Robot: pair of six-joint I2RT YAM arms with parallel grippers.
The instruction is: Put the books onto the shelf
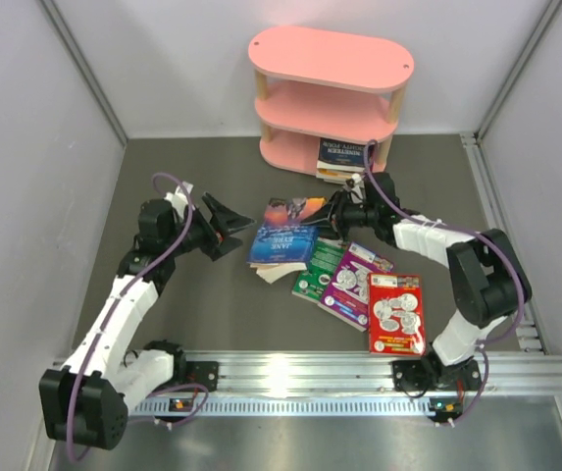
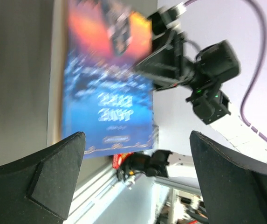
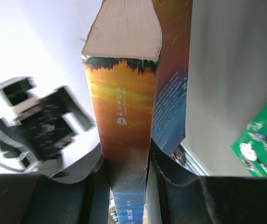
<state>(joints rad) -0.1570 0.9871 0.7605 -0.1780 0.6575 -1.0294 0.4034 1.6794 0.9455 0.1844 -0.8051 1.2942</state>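
Observation:
My right gripper (image 3: 126, 163) is shut on a blue-and-orange book (image 3: 124, 107), fingers pressed on both covers with the spine facing the camera. In the top view this book (image 1: 285, 234) hangs tilted over the table's middle, held at its right end by the right gripper (image 1: 335, 211). My left gripper (image 1: 227, 224) stands open just left of it, nothing between its fingers (image 2: 54, 172); the cover (image 2: 107, 79) faces it. The pink shelf (image 1: 330, 59) stands at the back, with dark books (image 1: 344, 157) on its bottom board. Green (image 1: 317, 267), purple (image 1: 354, 285) and red (image 1: 395, 312) books lie flat on the table.
The held book's pale page edges show at its end. Grey side walls close in the table left and right. A metal rail (image 1: 359, 373) with both arm bases runs along the near edge.

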